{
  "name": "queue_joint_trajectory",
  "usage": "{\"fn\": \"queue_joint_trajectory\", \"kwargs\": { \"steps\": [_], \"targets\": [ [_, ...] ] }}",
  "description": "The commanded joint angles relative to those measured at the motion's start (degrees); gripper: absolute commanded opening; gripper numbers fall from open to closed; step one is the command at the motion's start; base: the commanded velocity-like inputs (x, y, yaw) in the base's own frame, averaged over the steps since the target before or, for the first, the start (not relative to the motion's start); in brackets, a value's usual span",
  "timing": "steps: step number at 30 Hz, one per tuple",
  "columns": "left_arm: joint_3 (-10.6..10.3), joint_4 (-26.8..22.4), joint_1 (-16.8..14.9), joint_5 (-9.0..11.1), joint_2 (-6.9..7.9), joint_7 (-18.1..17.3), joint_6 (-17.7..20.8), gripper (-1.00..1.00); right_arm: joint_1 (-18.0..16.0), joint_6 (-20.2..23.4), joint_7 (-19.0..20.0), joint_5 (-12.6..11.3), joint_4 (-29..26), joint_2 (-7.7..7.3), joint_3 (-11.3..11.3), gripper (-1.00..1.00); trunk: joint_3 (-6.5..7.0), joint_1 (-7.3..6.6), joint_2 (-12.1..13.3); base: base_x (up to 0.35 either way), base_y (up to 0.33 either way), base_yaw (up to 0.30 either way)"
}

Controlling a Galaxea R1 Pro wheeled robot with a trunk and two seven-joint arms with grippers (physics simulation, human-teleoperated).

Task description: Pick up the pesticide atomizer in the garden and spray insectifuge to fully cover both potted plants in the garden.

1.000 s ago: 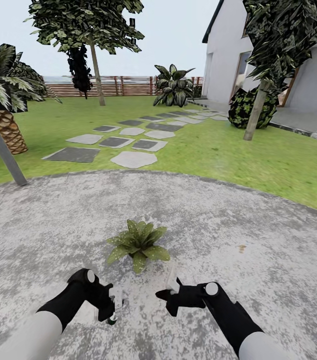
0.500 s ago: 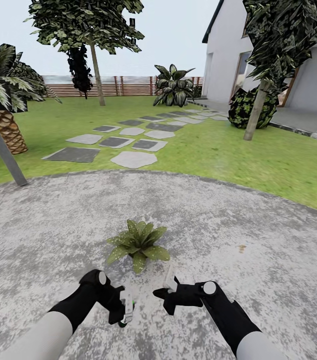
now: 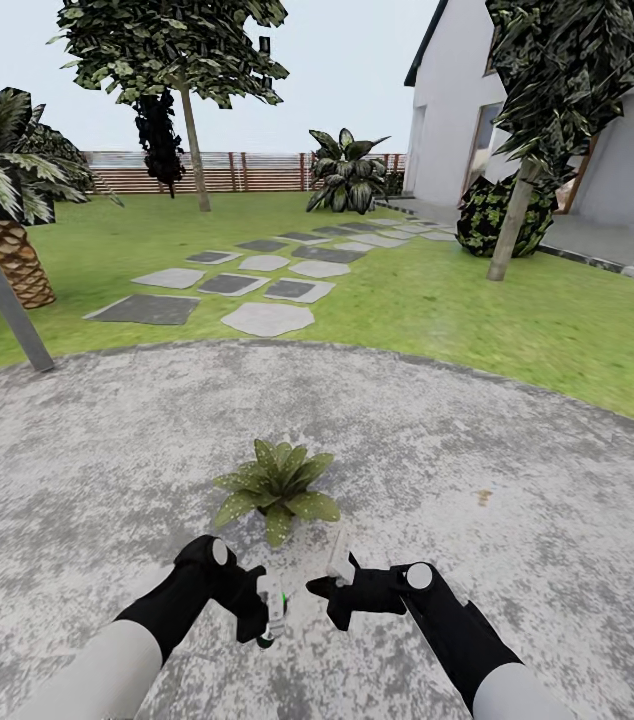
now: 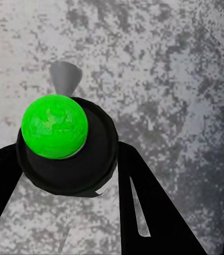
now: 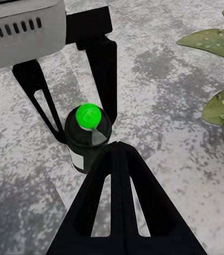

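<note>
atomizer held over the open patio, just short of one potted plant

the patio (image 3: 517,440) lies bare on all sides, its lawn edge far ahead. the left gripper (image 3: 269,608) clamps the pesticide atomizer (image 3: 275,607), green-topped here. the right gripper (image 3: 335,585), fingers together, sits just beside it. the potted plant (image 3: 277,485) stands near, ahead of both.

Potted plant (image 3: 277,487) leaves hide its pot.

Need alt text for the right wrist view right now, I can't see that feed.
The left gripper holds a small dark bottle with a green top, the pesticide atomizer, upright over mottled grey paving. The right gripper's shut black fingers rise in the foreground, and spotted leaves of a potted plant show at one edge.
</note>
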Motion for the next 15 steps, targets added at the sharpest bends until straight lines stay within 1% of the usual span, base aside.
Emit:
{"fn": "queue_joint_trajectory", "kwargs": {
  "steps": [1, 3, 5, 7, 11, 15],
  "targets": [
    [0.1, -0.8, 0.0, 0.0, -0.03, -0.3, 0.7, -1.00, 0.0, -0.4, 0.1, 0.6, 0.0, 0.02, -0.1, -1.00, -0.05, -0.01, 0.0, 0.000, 0.000, 0.000],
    [0.1, -1.5, 0.0, 0.4, -0.05, -0.3, 0.7, -1.00, 0.0, -0.4, 0.0, 0.6, 0.1, 0.02, -0.1, -1.00, -0.05, -0.01, 0.0, 0.000, 0.000, 0.000],
    [0.1, -1.8, -0.1, 1.8, -0.05, -0.3, 0.8, -1.00, 0.0, -0.4, 0.0, 0.6, 0.1, 0.02, -0.1, -1.00, -0.05, -0.01, 0.0, 0.000, 0.000, 0.000],
    [0.1, -1.9, -0.1, 2.6, -0.01, -0.3, 0.8, -1.00, 0.0, -0.4, 0.0, 0.6, 0.1, 0.02, -0.1, -1.00, -0.05, -0.01, 0.0, 0.000, 0.000, 0.000],
    [0.1, -1.9, 0.0, 3.1, -0.07, -0.4, 0.9, -1.00, 0.0, -0.4, 0.0, 0.6, 0.2, 0.02, -0.1, -1.00, -0.05, -0.01, 0.0, 0.000, 0.000, 0.000],
    [0.0, -1.9, 0.1, 3.1, -0.67, -0.5, 1.0, -1.00, 0.0, -0.4, 0.0, 0.6, 0.2, 0.02, -0.2, -1.00, -0.05, -0.01, 0.0, 0.000, 0.000, 0.000]
  ]
}}
